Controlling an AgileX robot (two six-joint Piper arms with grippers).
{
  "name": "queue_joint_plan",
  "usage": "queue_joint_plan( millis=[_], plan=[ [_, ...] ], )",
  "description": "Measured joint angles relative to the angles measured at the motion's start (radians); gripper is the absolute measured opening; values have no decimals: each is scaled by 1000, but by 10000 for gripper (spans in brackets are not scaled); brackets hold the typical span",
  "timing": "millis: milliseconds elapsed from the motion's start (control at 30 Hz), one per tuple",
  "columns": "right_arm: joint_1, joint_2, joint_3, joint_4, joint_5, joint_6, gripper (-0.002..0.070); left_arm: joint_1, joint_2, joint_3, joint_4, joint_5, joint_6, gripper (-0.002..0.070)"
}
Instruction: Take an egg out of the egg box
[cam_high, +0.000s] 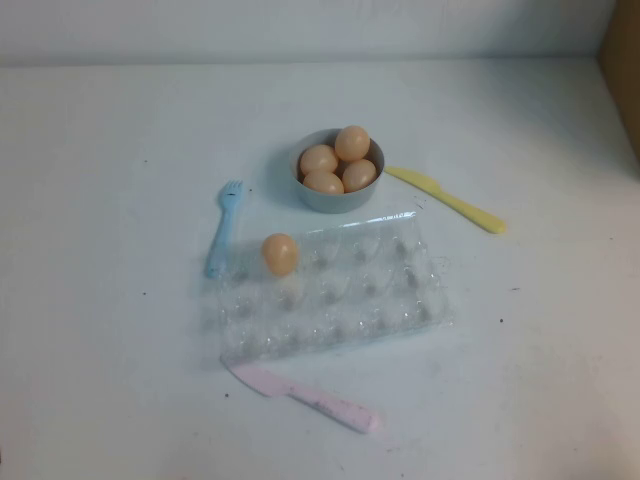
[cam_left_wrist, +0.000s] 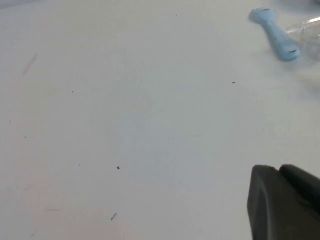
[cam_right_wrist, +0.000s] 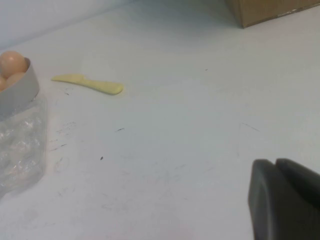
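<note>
Nearest, a pink knife lies on the tabletop just before the clear egg box, whose second cup from the left in the far row holds the egg. Beyond sits the grey bowl of four eggs. Left pincer and right pincer hover over bare tabletop, well apart from the egg; both are shut.

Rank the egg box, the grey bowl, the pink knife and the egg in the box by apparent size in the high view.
1. egg box
2. pink knife, longer than the bowl is wide, though slim
3. grey bowl
4. egg

Neither the left gripper nor the right gripper appears in that view.
</note>
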Motion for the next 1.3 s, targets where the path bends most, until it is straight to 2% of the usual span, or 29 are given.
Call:
queue_joint_plan(
  millis=[967,1100,1200,1300],
  plan=[
    [0,0,0,0,0,0,-17,0,0,0,0,0,0,-4],
    [0,0,0,0,0,0,-17,0,0,0,88,-45,7,-4],
    [0,0,0,0,0,0,-17,0,0,0,-35,-154,-159,-4],
    [0,0,0,0,0,0,-17,0,0,0,-296,-262,-427,-4]
  ],
)
